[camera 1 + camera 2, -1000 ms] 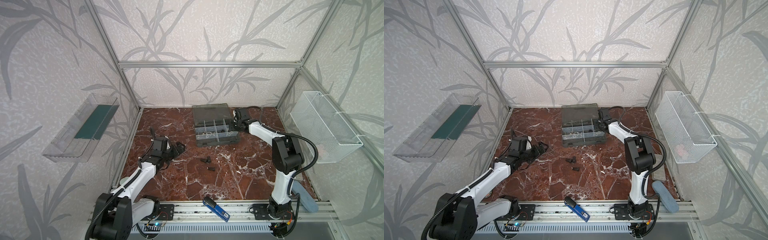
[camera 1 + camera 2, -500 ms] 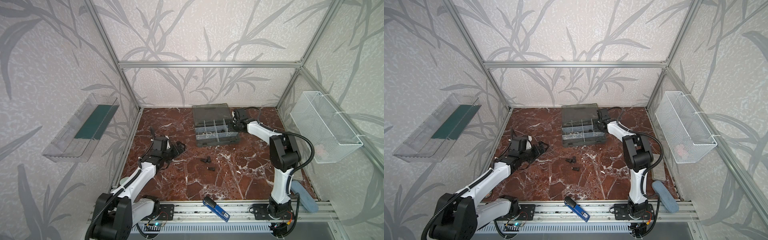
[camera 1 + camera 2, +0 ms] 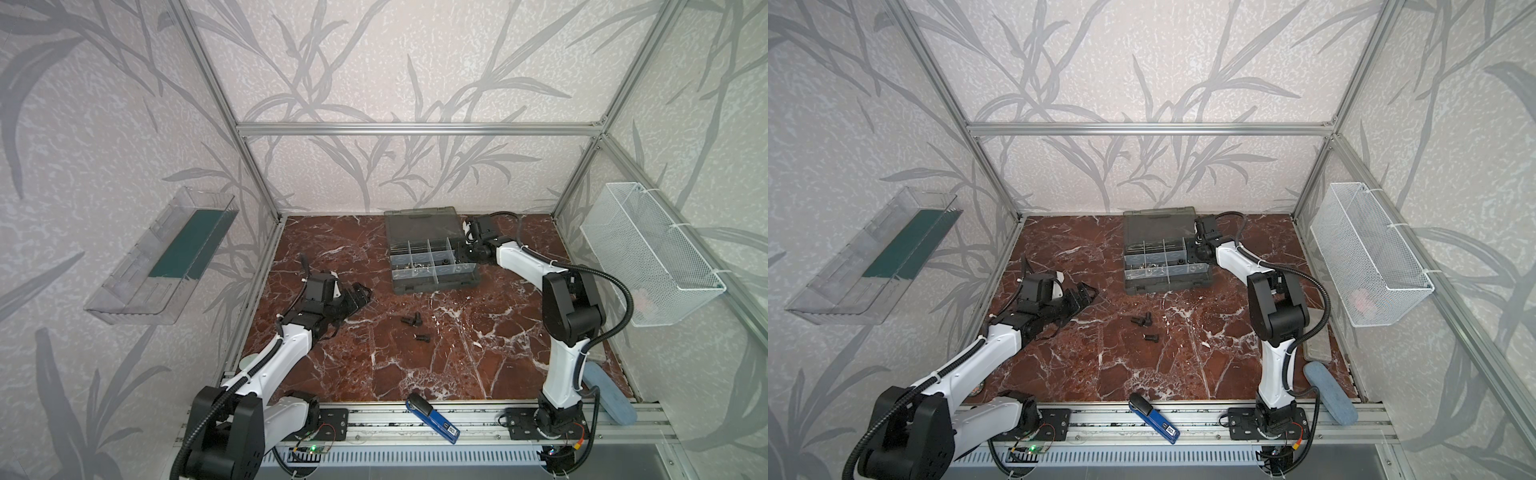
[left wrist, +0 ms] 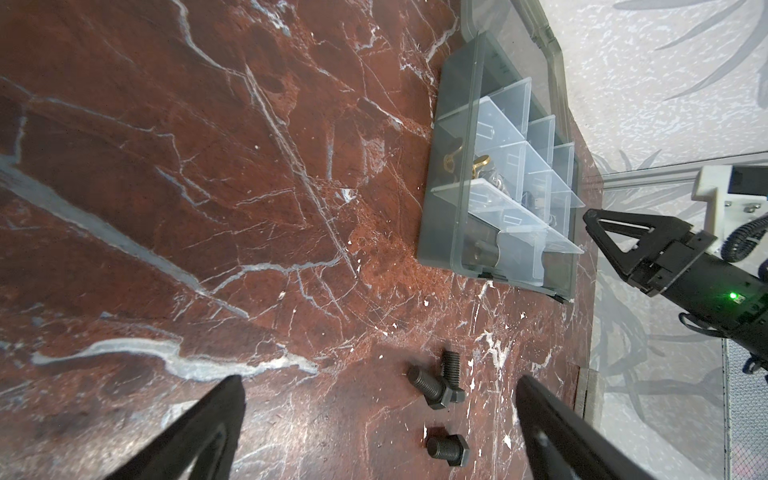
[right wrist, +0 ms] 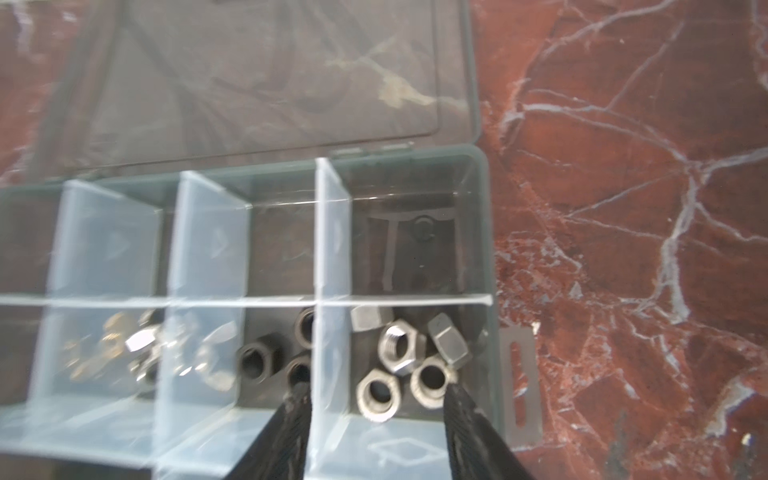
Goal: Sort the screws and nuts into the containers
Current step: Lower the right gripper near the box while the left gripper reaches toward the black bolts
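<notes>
Nuts point(image 5: 399, 361) of silver colour lie heaped in one of the containers point(image 5: 332, 232), the cell at the end of the middle row, next to the side wall of the grey organiser case point(image 3: 434, 284). A few dark nuts point(image 5: 259, 361) sit in the cell just beside it, across a pale divider. Further along this row other shiny small parts are visible, but they are too blurred to name. In both top views I find no loose nut on the bench point(image 3: 457, 374), so this part of the sorting looks finished or almost finished. What is left, in my judgement, are the screws point(image 3: 414, 322): three black ones lie on the bench in front of the case, well apart from it, two touching each other and the third just beside them. Whether any screw is in a cell already, I cannot tell. The right pincer point(image 5: 376, 390) hangs over the silver nuts with its jaws about half apart; one finger is at the divider, the other near the outer wall, and nothing is gripped between them. The left pincer point(image 4: 379, 379) is spread wide and empty, low over the bench, near the screws and facing them, touching nothing that I can see.
</notes>
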Available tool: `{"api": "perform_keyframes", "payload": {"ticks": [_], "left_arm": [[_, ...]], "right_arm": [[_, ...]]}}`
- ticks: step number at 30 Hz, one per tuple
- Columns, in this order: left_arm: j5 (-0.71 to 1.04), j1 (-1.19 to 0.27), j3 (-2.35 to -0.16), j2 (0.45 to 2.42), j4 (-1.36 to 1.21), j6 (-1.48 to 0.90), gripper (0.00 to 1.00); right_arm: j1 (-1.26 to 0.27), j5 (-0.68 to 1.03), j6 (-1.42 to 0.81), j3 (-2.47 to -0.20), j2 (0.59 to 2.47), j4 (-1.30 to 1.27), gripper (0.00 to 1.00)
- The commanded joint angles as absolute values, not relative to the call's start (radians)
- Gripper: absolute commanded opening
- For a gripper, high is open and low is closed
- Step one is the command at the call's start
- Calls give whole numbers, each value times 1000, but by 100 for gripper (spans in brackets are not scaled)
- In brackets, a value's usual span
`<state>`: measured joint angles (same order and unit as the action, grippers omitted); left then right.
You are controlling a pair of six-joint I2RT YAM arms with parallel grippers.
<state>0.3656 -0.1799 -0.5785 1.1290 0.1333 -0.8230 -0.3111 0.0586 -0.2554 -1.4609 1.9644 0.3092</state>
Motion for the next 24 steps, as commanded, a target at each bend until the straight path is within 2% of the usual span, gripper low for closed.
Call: {"api": "perform_keyframes", "payload": {"ticks": [1,9,16,24], "left_arm": [[372,-173,-578,1135,120,-825,99],[461,-216,-652,1228,147,-718,99],[338,-392,-807,1334,301,-575,99],[233,-485,-898,1412,494,-672,99]], "right_arm": [[-310,181,-207,-1419,1848,316,54],[-310,251,-228,-1222,1674,316,56],[-310,275,-260,-1081,1591,299,56],[-310,298,-293,-1007,1551,293,56]]}}
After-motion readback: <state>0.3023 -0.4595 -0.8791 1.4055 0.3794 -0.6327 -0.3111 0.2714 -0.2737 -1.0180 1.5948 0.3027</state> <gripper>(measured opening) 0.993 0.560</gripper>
